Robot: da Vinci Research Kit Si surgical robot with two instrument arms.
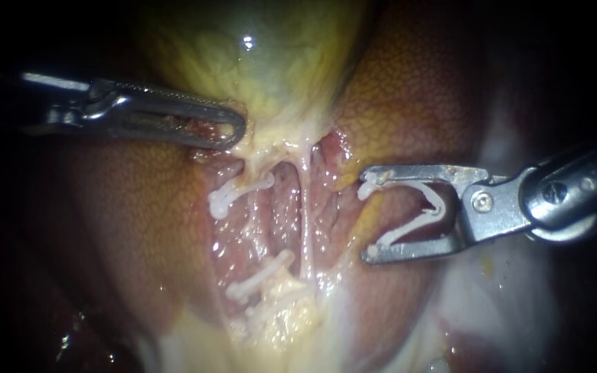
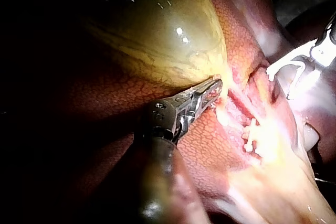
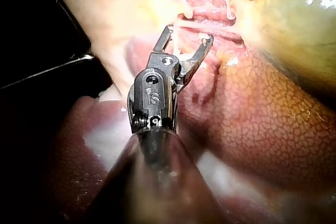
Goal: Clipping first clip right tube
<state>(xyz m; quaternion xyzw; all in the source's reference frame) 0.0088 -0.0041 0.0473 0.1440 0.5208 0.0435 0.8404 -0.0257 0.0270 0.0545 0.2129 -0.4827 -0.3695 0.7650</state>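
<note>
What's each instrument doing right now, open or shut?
Left instrument: shut on the gallbladder at its lower edge.
Right instrument: spread wide, holding an open clip, short of the right tube.
</note>
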